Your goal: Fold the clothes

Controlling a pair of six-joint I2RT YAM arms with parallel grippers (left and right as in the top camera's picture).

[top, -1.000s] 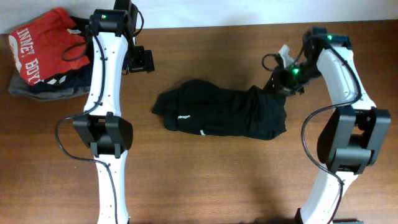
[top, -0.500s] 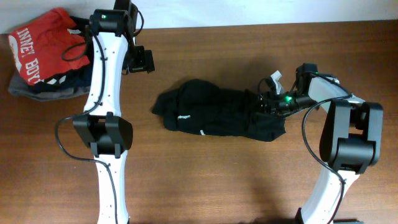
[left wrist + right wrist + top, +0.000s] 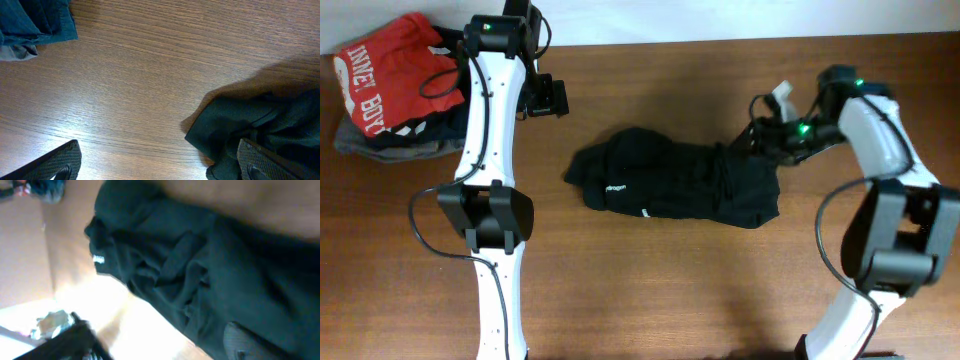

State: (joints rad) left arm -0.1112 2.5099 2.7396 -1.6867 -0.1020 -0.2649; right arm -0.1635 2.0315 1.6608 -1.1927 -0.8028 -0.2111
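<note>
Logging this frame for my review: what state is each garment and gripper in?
black top: bunched into a lumpy strip, lying on the table.
left gripper: open, empty, above the table.
right gripper: open, at the black top's right end.
red shirt: crumpled, atop the navy garment.
navy garment: crumpled, under the red shirt.

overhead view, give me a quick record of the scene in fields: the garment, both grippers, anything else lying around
black top: bunched in a long heap, not folded flat
left gripper: open, empty, over the bare table near the top's left end
right gripper: open, over the top's right end
other clothes: red shirt on navy garment, far left corner
</note>
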